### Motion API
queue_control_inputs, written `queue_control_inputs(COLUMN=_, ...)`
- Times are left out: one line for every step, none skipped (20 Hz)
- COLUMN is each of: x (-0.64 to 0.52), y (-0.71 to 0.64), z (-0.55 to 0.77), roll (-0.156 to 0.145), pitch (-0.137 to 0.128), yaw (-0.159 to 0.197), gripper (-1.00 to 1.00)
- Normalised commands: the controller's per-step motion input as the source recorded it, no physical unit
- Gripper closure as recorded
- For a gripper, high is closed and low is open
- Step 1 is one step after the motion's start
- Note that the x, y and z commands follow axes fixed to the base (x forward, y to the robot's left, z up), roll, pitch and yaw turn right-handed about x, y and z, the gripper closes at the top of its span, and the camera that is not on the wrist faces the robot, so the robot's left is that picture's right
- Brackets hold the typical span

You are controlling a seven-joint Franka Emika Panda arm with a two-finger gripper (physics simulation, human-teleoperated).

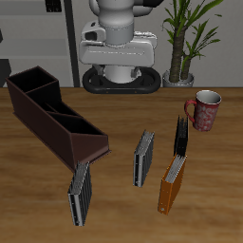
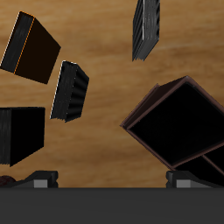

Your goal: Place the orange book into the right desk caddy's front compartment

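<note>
We see the table (image 1: 114,199), wood-grain, carrying everything. Biggest item on it is the desk caddy (image 1: 52,116), a long dark maroon open box with inner dividers, lying at an angle, its sloped end pointing toward the table's front edge; we use it as our landmark.

Just off the caddy's sloped end stands a grey ribbed book (image 1: 80,193), close to it, maybe touching, we can't tell. A second grey ribbed book (image 1: 143,157) stands a bit further from the caddy, clear of it.

The orange book (image 1: 172,185) stands on edge well apart from the caddy, beyond both grey books; it is not in any compartment. A thin black book (image 1: 181,139) stands just beside the orange one, on its back side. A red mug (image 1: 203,109) sits farthest from the caddy, near a potted plant (image 1: 185,38).

Claw (image 2: 112,179): only two finger bases show in the wrist view, holding nothing; wide or narrow, we cannot tell.
</note>
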Motion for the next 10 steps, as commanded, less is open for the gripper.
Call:
queue_control_inputs(x=0.21, y=0.20, z=0.17, roll=0.001, pitch=-0.028, yaw=-0.027, gripper=-1.00)
queue_control_inputs(x=0.36, y=0.22, z=0.32, roll=-0.088, pitch=-0.067, yaw=0.018, gripper=-1.00)
queue_control_inputs(x=-0.03, y=-0.06, z=0.00, roll=0.000, pitch=0.000, yaw=0.000, gripper=-1.00)
queue_control_inputs(x=0.29, y=0.27, z=0.23, roll=0.011, pitch=-0.027, yaw=-0.054, gripper=-1.00)
queue_control_inputs(x=0.30, y=0.32, z=0.22, roll=0.010, pitch=-0.051, yaw=0.024, gripper=-1.00)
queue_control_inputs(x=0.14, y=0.16, z=0.10, roll=0.007, pitch=-0.044, yaw=0.014, gripper=-1.00)
queue_control_inputs(x=0.32, y=0.28, z=0.17, roll=-0.023, pitch=-0.063, yaw=0.085, gripper=-1.00)
queue_control_inputs(x=0.46, y=0.37, z=0.19, roll=-0.020, pitch=-0.041, yaw=0.004, gripper=-1.00)
queue_control_inputs(x=0.45, y=0.40, z=0.04, roll=0.100, pitch=0.020, yaw=0.012, gripper=-1.00)
queue_control_inputs(x=0.39, y=0.14, z=0.10, roll=-0.116, pitch=-0.022, yaw=0.009, gripper=-1.00)
